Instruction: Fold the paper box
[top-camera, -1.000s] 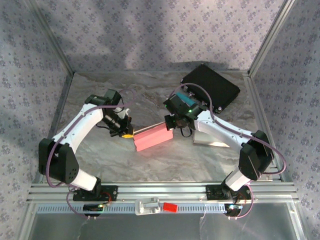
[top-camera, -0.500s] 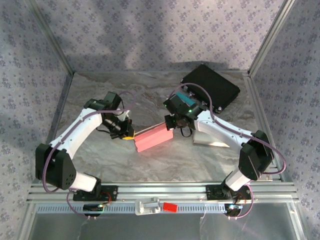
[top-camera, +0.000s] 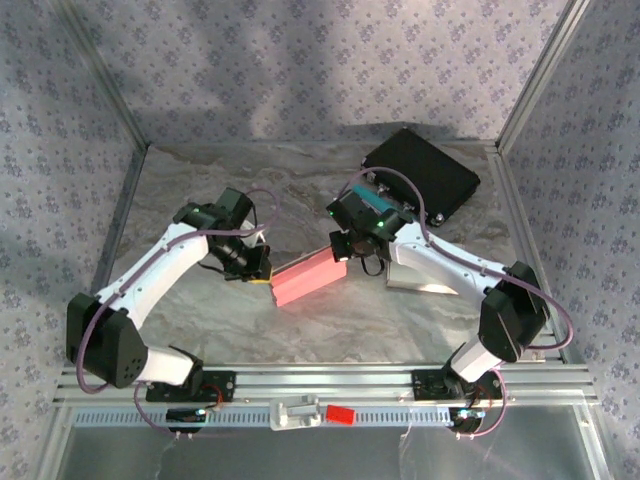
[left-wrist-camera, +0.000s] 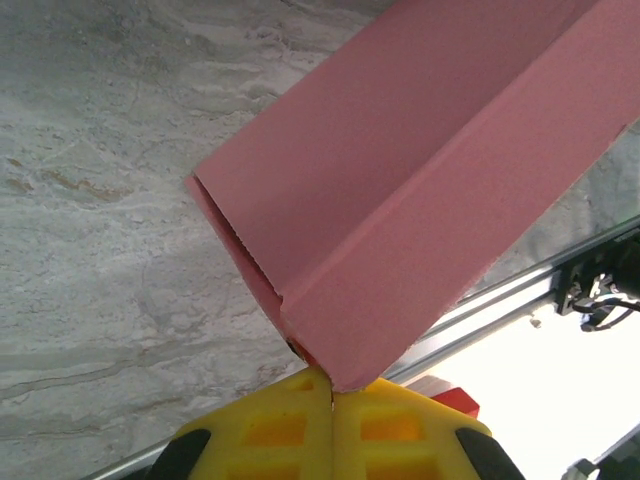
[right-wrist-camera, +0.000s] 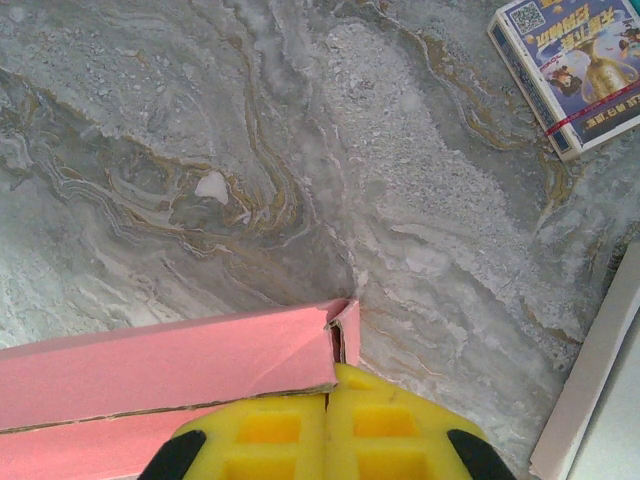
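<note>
The left arm is swinging in toward the middle of the table: compared with a second ago its forearm is lying further right, and the left gripper (top-camera: 261, 268) is still sitting against the near-left end of the pink paper box (top-camera: 307, 279). The right arm and the box are showing no real change.

The box is held up above the marble tabletop (top-camera: 300, 205) between the two arms. Its long axis is running diagonally, from the near-left end up to the far-right end. The right gripper (top-camera: 342, 250) is standing at that far-right end, so the two tools are facing each other along the box's length, one at each end.

In the left wrist view, the left gripper (left-wrist-camera: 332, 392) is showing its yellow pads pressed together. The lower corner of the box (left-wrist-camera: 420, 180) is coming down right onto the seam between them, and an open slit is showing along the end edge. In the right wrist view, the right gripper (right-wrist-camera: 327, 402) is likewise pressed together, with the box's (right-wrist-camera: 150, 370) small end flap meeting the pads. Whether either is nipping a sliver of paper, I cannot tell.

The coming move is probably turning on this end-to-end alignment: each arm is nearest its own end flap, and pushing along the axis should be tucking the ends in.
</note>
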